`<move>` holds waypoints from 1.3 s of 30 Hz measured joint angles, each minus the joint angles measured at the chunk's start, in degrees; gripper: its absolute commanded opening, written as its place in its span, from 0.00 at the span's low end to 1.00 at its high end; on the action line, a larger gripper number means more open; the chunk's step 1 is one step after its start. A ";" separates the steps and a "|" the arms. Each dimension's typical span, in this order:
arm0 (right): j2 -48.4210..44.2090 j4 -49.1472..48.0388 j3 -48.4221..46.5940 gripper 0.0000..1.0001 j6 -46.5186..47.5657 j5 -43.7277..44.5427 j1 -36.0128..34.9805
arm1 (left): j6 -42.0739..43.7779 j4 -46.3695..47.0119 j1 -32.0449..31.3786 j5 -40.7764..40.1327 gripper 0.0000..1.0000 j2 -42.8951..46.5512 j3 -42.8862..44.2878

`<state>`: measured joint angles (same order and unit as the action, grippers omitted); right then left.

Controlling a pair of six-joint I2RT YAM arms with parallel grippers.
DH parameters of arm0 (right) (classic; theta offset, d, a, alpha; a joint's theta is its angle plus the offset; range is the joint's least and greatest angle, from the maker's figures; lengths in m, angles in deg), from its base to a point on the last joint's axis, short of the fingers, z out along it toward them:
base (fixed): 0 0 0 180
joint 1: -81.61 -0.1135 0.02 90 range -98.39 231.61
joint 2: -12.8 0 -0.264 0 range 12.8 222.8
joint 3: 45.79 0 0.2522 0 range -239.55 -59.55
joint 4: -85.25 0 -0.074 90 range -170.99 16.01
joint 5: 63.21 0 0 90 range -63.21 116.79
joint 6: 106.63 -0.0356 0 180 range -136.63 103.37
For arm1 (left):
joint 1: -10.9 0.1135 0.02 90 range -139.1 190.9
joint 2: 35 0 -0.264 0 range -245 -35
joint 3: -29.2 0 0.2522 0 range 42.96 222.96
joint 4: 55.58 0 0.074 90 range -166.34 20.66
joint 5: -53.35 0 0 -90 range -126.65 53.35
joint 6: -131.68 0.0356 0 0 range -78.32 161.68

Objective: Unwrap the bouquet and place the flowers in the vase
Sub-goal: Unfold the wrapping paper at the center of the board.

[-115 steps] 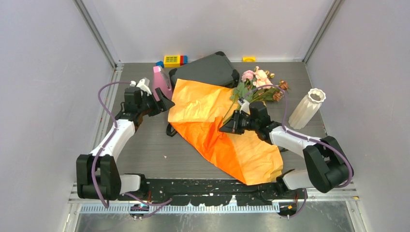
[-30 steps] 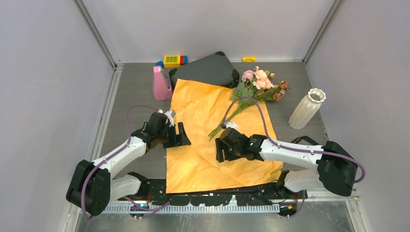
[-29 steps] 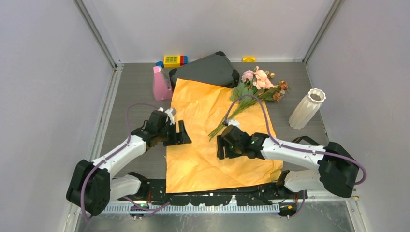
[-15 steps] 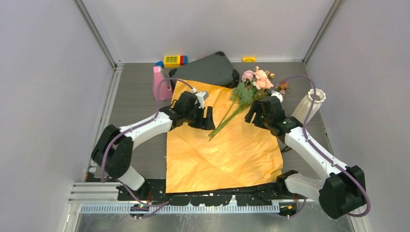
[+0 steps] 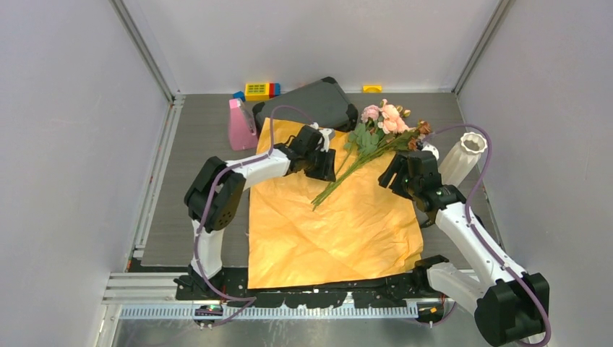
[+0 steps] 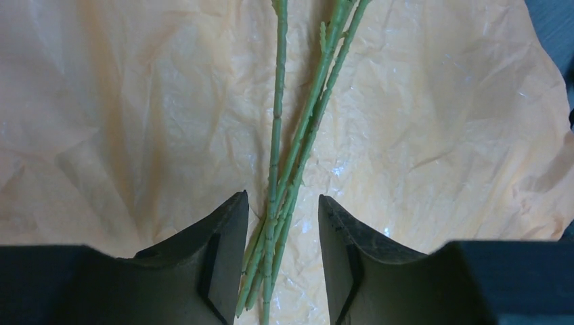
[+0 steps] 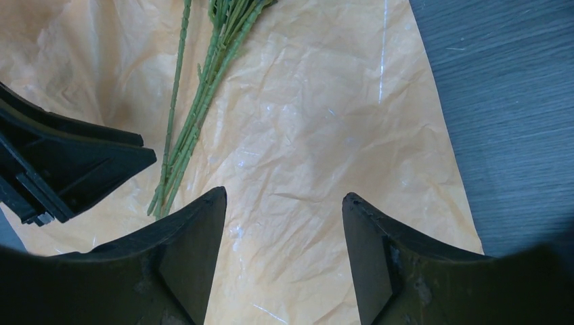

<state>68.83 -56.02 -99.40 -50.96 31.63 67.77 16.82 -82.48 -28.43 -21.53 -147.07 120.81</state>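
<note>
The flowers [image 5: 382,124] lie flat on the orange paper [image 5: 340,231]. Their pink heads point to the tabletop's [image 5: 195,202] far edge, and the stems [image 6: 281,156] point to the near side. The left gripper [image 6: 281,196] is half open, with the stems between its fingers but not pinched. The right gripper [image 7: 283,194] is wide open over the paper and holds nothing. The white vase [image 5: 463,155] stands by the right edge.

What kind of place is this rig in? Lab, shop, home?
Likely a lab robot cell, not a home or shop: a grey table boxed in by plain panels on metal rails, with toy blocks as stray props.
</note>
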 measured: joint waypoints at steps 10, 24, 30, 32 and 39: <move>0.24 -0.11 0.48 0.68 -0.04 -1.27 0.11 | 0.87 -1.22 -0.04 -1.20 0.37 -5.46 5.60; 0.28 -0.55 2.89 0.68 -0.35 -1.97 0.17 | 1.77 -3.76 -1.99 -3.65 0.14 -10.49 11.32; -2.14 -0.39 4.46 0.67 -0.52 -1.99 0.22 | 3.52 -5.46 -4.26 -6.91 0.01 -11.34 13.20; -2.58 -0.46 4.46 0.67 -0.55 -1.99 0.22 | 3.96 -5.55 -4.59 -7.52 0.00 -11.34 13.20; -2.69 -0.44 4.46 0.67 -0.55 -2.16 0.22 | 4.42 -5.40 -4.66 -8.94 0.00 -10.71 12.74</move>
<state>66.14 -56.45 -94.94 -51.50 29.47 67.98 21.24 -87.88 -33.08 -30.47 -157.78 133.55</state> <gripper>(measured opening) 0.675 0.031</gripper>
